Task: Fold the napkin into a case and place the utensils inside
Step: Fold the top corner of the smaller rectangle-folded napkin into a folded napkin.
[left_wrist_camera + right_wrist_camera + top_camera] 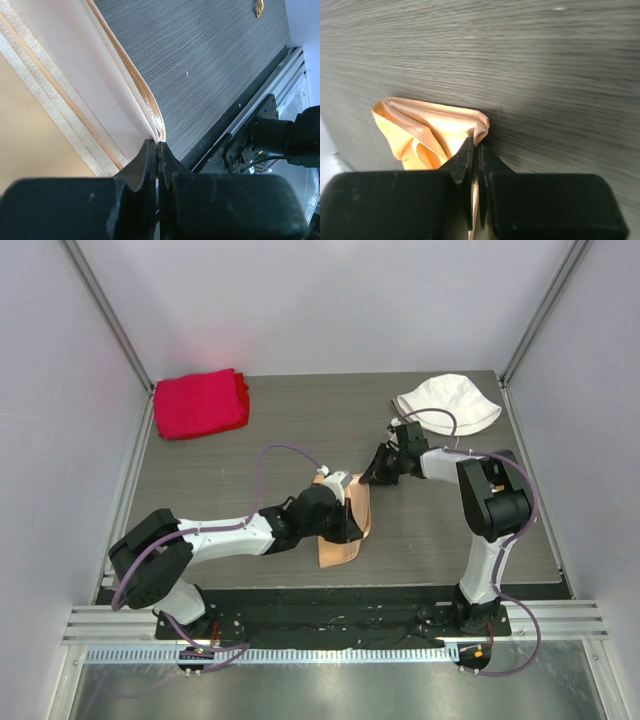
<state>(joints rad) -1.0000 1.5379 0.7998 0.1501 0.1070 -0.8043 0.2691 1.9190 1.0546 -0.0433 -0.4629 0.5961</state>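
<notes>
The left gripper (157,150) is pressed together on the stacked, folded edge of the napkin (342,552). The right gripper (477,145) is likewise closed, pinching a bunched corner of the same peach satin. The napkin lies folded in a narrow strip at the middle of the grey table (250,440), partly hidden under the left wrist. A red cloth (200,403) sits at the far left corner, well apart. A white cloth lies far right, just behind the right wrist. The left arm stretches low across the table. The right arm rises from its base and bends inward.
</notes>
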